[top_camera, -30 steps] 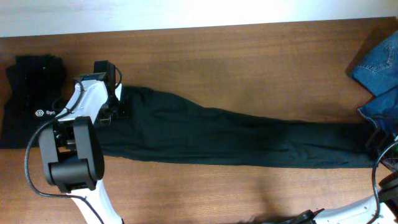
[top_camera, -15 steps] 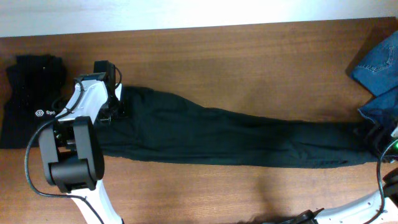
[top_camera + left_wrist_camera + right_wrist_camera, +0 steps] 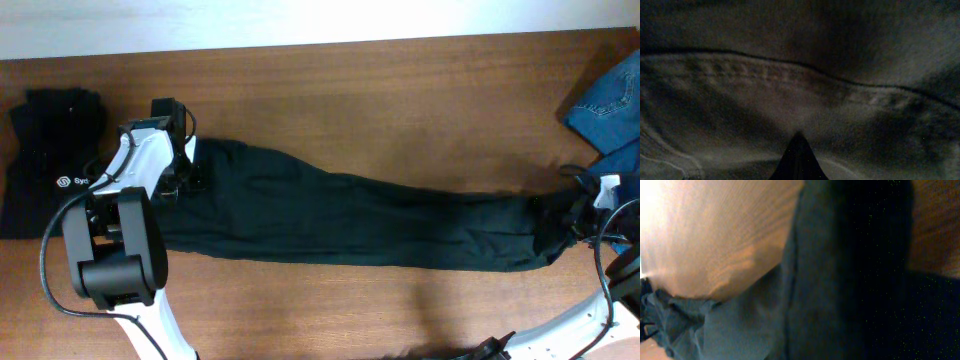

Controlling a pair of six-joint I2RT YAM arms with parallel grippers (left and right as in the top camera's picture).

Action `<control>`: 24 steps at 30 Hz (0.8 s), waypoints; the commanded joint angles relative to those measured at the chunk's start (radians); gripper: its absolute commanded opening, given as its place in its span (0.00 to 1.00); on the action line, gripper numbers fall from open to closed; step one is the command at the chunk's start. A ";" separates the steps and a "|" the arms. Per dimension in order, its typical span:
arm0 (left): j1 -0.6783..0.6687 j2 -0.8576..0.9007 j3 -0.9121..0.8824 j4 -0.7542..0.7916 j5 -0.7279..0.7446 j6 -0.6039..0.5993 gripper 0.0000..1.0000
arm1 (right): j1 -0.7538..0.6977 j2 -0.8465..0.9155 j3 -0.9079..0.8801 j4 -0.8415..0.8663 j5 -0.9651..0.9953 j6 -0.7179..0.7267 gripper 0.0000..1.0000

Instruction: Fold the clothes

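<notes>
The black trousers (image 3: 350,215) lie stretched across the table, waist at the left and leg ends at the right. My left gripper (image 3: 188,170) sits on the waist end, shut on the cloth. In the left wrist view its closed tip (image 3: 799,160) is a dark wedge against the seamed fabric (image 3: 790,75). My right gripper (image 3: 585,205) is shut on the leg ends, which are bunched into a small heap. Dark trouser cloth (image 3: 840,280) fills most of the right wrist view, and the fingers there are hidden by it.
A folded black garment with a small white logo (image 3: 50,160) lies at the far left. Blue denim jeans (image 3: 610,110) are piled at the right edge, close behind the right gripper, and show as blue folds (image 3: 670,320). Bare wooden table (image 3: 400,90) lies behind the trousers.
My right gripper has moved a little to the left and just shut on the leg ends, bunching the cloth. The left arm and the waist end have not moved.
</notes>
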 commanded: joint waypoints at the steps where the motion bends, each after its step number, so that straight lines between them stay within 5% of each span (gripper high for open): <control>1: 0.002 0.024 -0.014 -0.032 0.016 -0.010 0.00 | 0.009 0.026 0.066 -0.051 0.045 0.034 0.04; 9: 0.002 -0.024 0.230 -0.089 0.016 -0.011 0.00 | 0.041 0.026 0.509 -0.314 0.071 0.063 0.04; 16: 0.002 -0.076 0.481 -0.151 0.019 -0.010 0.00 | 0.179 0.026 0.910 -0.463 0.393 0.126 0.04; 24: 0.002 -0.150 0.569 -0.152 0.019 -0.010 0.00 | 0.519 0.026 1.011 -0.479 0.666 0.219 0.04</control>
